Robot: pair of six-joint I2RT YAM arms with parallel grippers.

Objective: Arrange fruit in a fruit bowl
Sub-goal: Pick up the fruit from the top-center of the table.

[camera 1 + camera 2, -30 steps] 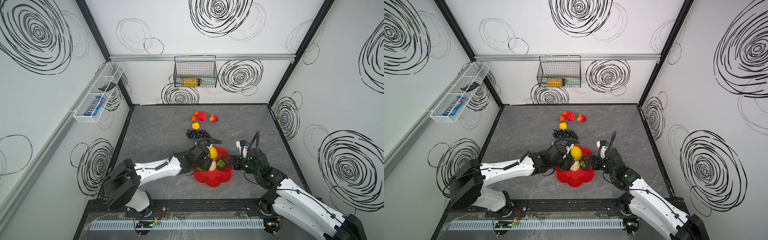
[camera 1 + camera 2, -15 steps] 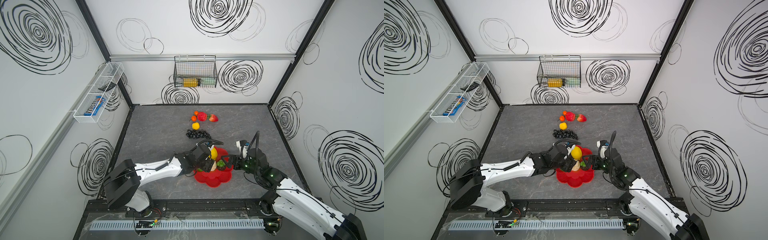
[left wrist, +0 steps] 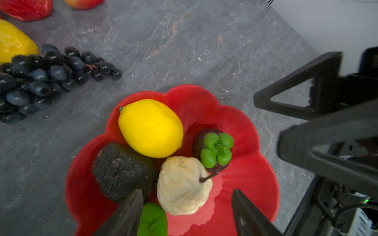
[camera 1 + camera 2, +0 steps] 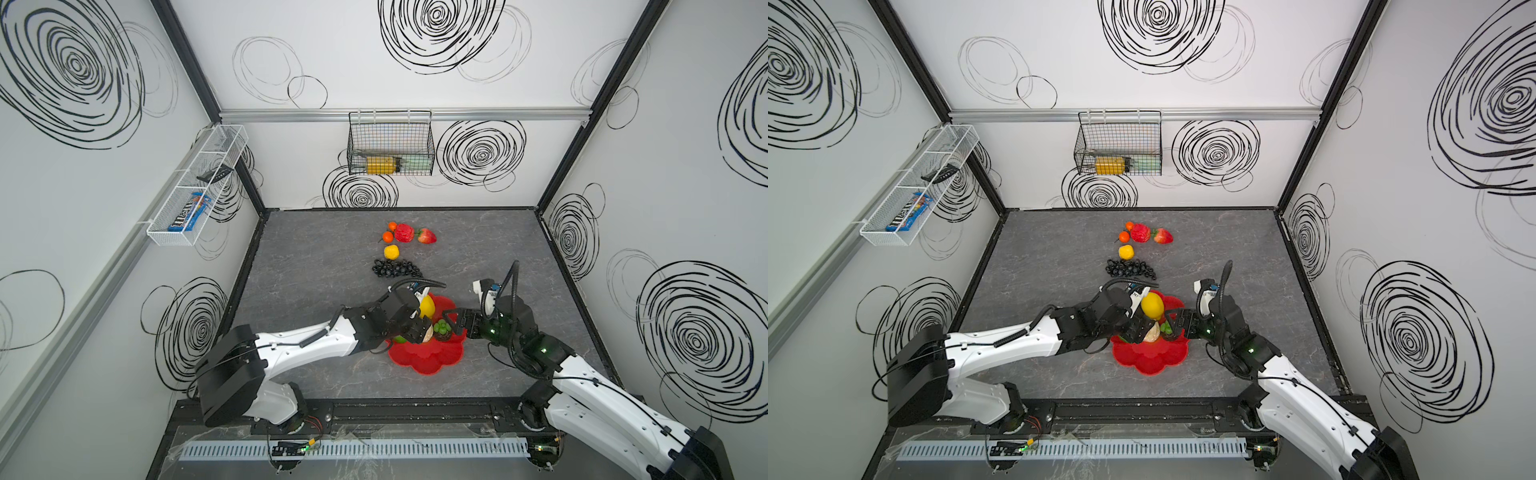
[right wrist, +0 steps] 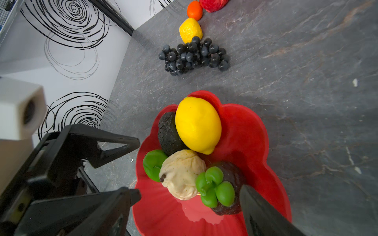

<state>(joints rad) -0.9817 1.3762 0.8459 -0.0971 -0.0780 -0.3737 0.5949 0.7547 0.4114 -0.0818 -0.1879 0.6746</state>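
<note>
The red flower-shaped fruit bowl (image 4: 428, 359) (image 4: 1152, 357) holds a yellow lemon (image 3: 151, 128) (image 5: 197, 124), a dark avocado (image 3: 120, 171), a beige piece (image 3: 182, 186) (image 5: 182, 173), a green lime (image 3: 152, 219) and a dark fruit with a green cap (image 5: 221, 188). My left gripper (image 4: 419, 329) (image 3: 187, 206) hangs open over the bowl's left side, its jaws either side of the beige piece without touching it. My right gripper (image 4: 453, 322) (image 5: 187, 196) is wide open at the bowl's right side, one jaw close beside the green-capped fruit. Neither holds anything.
Behind the bowl on the grey table lie a black grape bunch (image 4: 397, 268), a second lemon (image 4: 391, 251), two tangerines (image 4: 387, 236), a red apple (image 4: 404, 232) and a strawberry (image 4: 427, 236). A black wire basket (image 4: 390, 145) and a white one (image 4: 195, 187) hang on the walls.
Both arms stay at the bowl with hardly any shift. Both grippers' jaws have spread a little wider. The fruit in the bowl has not moved.
</note>
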